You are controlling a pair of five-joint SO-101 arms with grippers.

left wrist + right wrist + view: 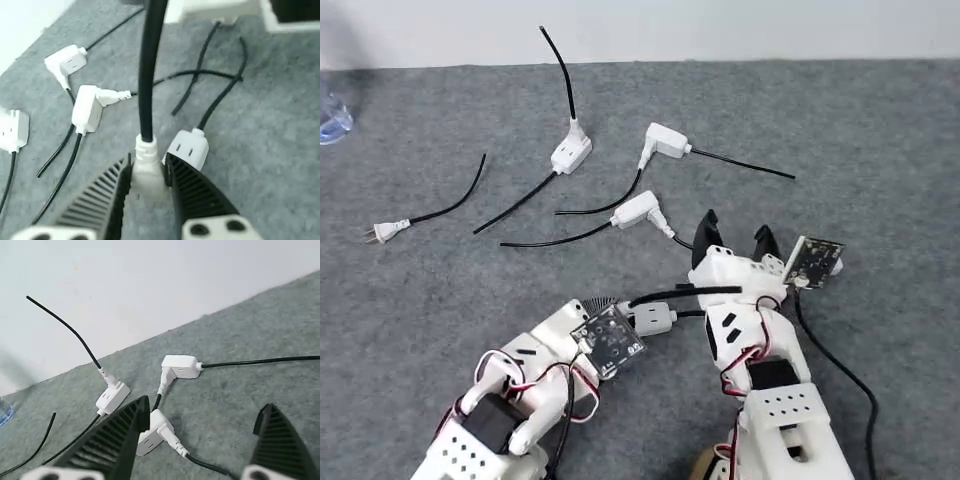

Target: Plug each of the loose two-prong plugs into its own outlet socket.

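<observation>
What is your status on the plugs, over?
Left gripper shut on plug, free socket beside it. Right gripper open, holding nothing. Held plug's cord crosses the right arm. Second plug loose, far left.

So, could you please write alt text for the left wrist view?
The left gripper is shut on a white plug with a black cord, beside a white outlet socket on grey carpet. Other sockets lie beyond.

no readable text, labels, numbers or signs on anything
</observation>
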